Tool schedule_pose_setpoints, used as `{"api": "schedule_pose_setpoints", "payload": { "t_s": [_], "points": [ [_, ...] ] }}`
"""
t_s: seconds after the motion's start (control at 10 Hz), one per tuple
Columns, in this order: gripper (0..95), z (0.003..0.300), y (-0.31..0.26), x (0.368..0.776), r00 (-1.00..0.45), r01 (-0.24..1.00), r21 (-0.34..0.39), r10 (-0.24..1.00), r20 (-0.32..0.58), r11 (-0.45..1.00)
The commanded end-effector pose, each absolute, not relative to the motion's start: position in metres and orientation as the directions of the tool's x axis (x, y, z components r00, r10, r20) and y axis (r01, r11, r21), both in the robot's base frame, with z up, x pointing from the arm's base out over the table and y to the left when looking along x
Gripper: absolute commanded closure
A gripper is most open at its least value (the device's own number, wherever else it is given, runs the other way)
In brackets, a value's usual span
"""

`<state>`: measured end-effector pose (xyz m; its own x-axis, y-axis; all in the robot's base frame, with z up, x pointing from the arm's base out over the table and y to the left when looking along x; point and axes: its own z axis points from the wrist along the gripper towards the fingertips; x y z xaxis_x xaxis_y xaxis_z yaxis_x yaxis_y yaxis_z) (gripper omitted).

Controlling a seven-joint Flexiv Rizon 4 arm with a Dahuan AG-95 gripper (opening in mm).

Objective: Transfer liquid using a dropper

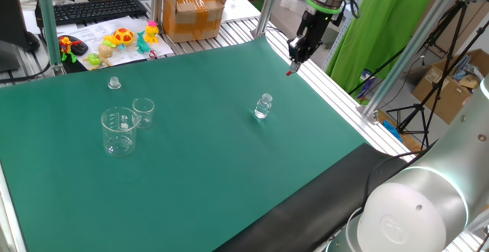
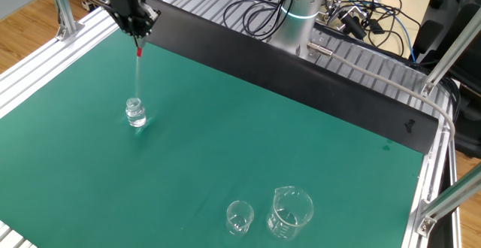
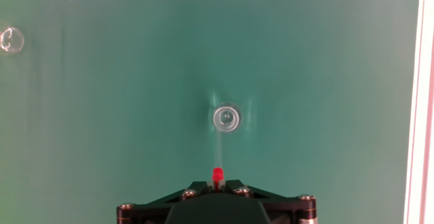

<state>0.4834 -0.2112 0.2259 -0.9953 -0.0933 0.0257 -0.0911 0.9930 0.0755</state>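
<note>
my gripper (image 2: 137, 36) is pinched on the dropper (image 2: 139, 71) above the vial (image 2: 135, 113); if the tip's slightly off it clips the rim and tips it.

No writing can be read anywhere. The larger beaker (image 1: 119, 131) carries faint printed scale marks, too small to make out. The cardboard box (image 1: 195, 9) beyond it shows no legible label.

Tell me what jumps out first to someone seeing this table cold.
The gripper hangs over the green mat, shut on the dropper, whose red end sits at the fingers and whose clear stem points down at the small glass vial. In the other fixed view, two empty glass beakers stand together at the opposite side of the mat, with a small clear cap-like piece beyond them.
</note>
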Motion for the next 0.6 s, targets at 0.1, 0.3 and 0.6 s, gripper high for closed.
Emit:
{"api": "schedule_pose_setpoints", "payload": {
  "t_s": [0.1, 0.3, 0.6],
  "points": [
    [95.0, 0.223, -0.211, 0.484, -0.995, -0.09, 0.077, -0.092, 0.025, 0.993],
    [95.0, 0.219, -0.211, 0.484, -0.996, -0.089, 0.076, -0.091, 0.02, 0.993],
    [95.0, 0.209, -0.21, 0.482, -0.996, -0.09, 0.077, -0.091, 0.009, 0.993]
  ]
}}
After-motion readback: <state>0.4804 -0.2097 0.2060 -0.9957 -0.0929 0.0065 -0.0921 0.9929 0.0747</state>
